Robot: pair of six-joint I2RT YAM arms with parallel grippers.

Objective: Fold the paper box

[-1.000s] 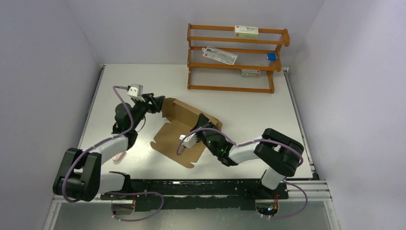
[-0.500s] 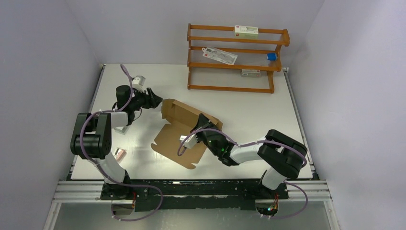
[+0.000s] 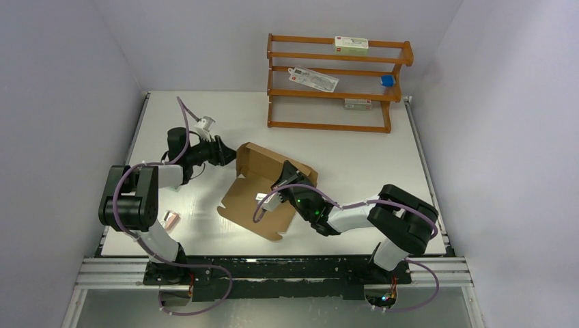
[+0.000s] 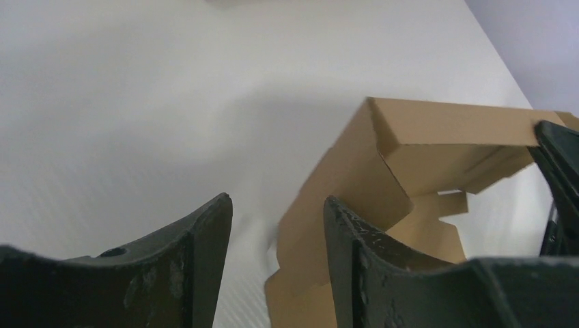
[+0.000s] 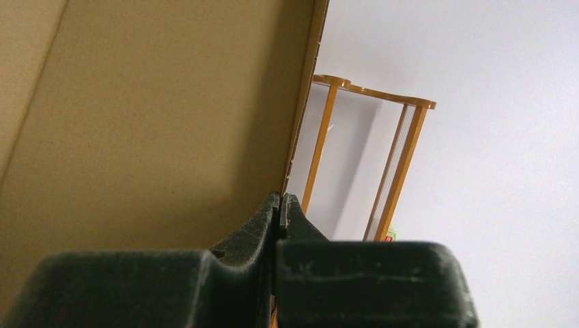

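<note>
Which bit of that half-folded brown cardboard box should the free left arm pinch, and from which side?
Probably the upright end wall of the brown corrugated cardboard box, approached from the left. It stands thin and tall, facing the left gripper, whose open jaws could straddle its edge. The right gripper pinches another wall.

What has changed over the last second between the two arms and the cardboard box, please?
The left gripper moved down, open, closer to the raised left wall of the paper box; the box shifted slightly right. The right gripper stayed shut on another raised wall of the box.
</note>
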